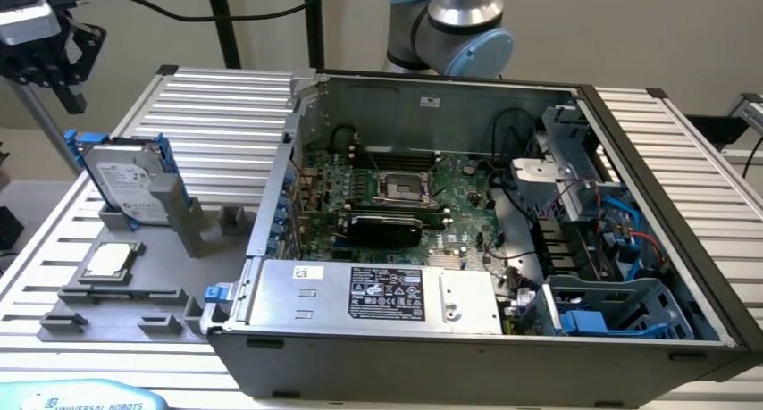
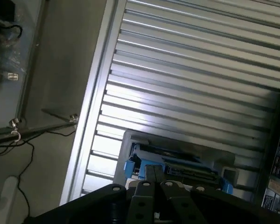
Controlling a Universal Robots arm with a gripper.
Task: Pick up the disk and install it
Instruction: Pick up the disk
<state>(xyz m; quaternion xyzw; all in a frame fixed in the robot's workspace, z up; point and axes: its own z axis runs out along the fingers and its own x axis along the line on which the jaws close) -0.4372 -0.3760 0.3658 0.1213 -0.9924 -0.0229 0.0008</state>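
The surface (image 1: 227, 97), a ribbed aluminium top, carries an open computer case (image 1: 477, 213). At the exterior view's left it also carries a grey fixture (image 1: 120, 312), where the disk (image 1: 125, 182) stands upright in its blue bracket with a CPU chip (image 1: 107, 260) lying near it. The hand (image 1: 66, 88) hangs above the disk, closed tight and empty. A beige wall (image 1: 644, 35) stands behind.

A plain beige wall (image 1: 667, 35) ran across the top of the exterior view. At upper left, two dark upright poles (image 1: 221, 26) stood behind a table (image 1: 227, 106) of ribbed aluminium slats, which caught soft, even light. In the wrist view a dull grey-brown floor (image 2: 60, 60) lay beside the table's edge, with thin dark cables (image 2: 30, 149) trailing over it.
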